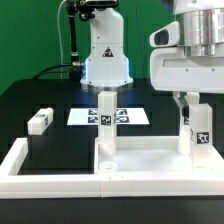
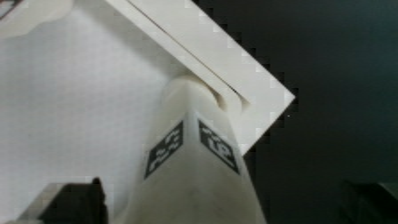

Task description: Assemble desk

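Observation:
The white desk top (image 1: 150, 157) lies flat near the front, and in the wrist view (image 2: 89, 110) its corner shows. One white tagged leg (image 1: 107, 122) stands upright on its back corner at the exterior view's left. A second tagged leg (image 1: 201, 128) stands upright at the front corner at the exterior view's right; it also shows in the wrist view (image 2: 196, 160). My gripper (image 1: 197, 112) hangs over this leg, one finger on each side. In the wrist view the gripper (image 2: 217, 200) is open, with gaps between both fingers (image 2: 71, 203) and the leg. A third loose leg (image 1: 40, 121) lies on the black table at the left.
The marker board (image 1: 128, 117) lies flat behind the desk top, in front of the arm's base (image 1: 105, 60). Long white bars (image 1: 22, 160) form a border along the front and the exterior view's left of the desk top.

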`<state>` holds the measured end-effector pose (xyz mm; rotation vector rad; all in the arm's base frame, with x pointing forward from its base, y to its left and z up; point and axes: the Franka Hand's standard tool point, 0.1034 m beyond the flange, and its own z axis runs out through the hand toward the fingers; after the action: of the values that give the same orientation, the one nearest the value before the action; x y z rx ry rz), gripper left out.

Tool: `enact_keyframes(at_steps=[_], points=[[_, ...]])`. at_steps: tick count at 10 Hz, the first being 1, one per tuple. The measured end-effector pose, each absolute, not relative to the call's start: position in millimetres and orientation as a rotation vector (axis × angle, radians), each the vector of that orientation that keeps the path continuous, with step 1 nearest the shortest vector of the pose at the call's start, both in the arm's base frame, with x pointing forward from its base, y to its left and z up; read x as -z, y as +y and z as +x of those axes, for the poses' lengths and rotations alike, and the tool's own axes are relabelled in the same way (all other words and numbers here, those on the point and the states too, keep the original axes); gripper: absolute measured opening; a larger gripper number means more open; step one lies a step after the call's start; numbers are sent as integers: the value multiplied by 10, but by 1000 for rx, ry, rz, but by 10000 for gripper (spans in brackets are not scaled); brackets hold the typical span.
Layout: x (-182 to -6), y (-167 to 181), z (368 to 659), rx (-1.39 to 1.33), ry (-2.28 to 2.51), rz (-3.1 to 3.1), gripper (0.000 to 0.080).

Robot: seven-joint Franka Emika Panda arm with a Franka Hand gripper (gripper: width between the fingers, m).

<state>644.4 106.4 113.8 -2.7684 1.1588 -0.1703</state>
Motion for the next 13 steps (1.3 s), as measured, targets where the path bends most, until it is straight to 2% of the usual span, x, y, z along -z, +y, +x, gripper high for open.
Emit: enact_keyframes(at_steps=[3, 6, 7, 8, 9, 13], points=[[-1064, 1004, 6472, 223, 587, -3001, 649], [-1035, 1049, 6478, 237, 634, -2985, 640], [-1035, 1053, 6478, 234, 681, -2972, 461], [-1035, 1054, 6477, 230, 770, -2945, 461], [-1029, 1034, 6472, 221, 899, -2905, 292], [-1010, 908, 6517, 147, 1413, -2668, 293]])
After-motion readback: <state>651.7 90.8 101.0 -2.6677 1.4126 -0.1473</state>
